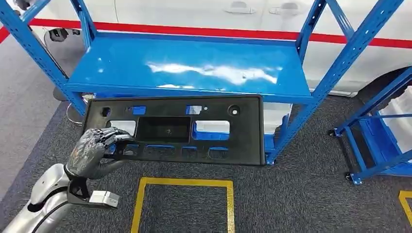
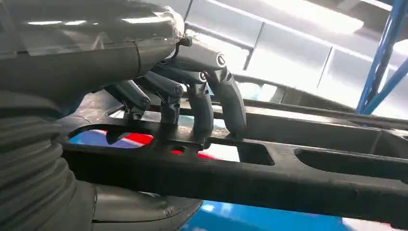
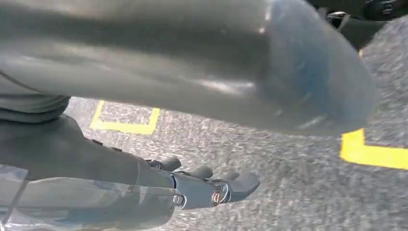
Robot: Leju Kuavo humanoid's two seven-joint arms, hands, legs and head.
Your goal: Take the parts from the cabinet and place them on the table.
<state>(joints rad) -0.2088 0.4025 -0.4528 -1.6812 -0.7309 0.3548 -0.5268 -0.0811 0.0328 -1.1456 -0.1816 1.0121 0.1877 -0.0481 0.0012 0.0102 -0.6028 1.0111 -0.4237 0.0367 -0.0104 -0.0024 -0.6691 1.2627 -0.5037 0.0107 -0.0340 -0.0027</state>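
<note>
A flat black plastic panel (image 1: 243, 131) with several cut-outs hangs level in front of the blue rack, just below its top shelf (image 1: 189, 63). My left hand (image 1: 94, 150) grips the panel's near left corner. In the left wrist view its fingers (image 2: 211, 103) curl over a bar of the panel (image 2: 288, 178) and the thumb lies beneath it. My right hand (image 3: 202, 185) hangs over the grey carpet with its fingers loosely curled and holds nothing.
The blue steel rack stands on grey carpet before a white car behind a red barrier belt. A yellow taped square (image 1: 184, 204) marks the floor below the panel. A second blue wheeled rack (image 1: 379, 141) stands at the right.
</note>
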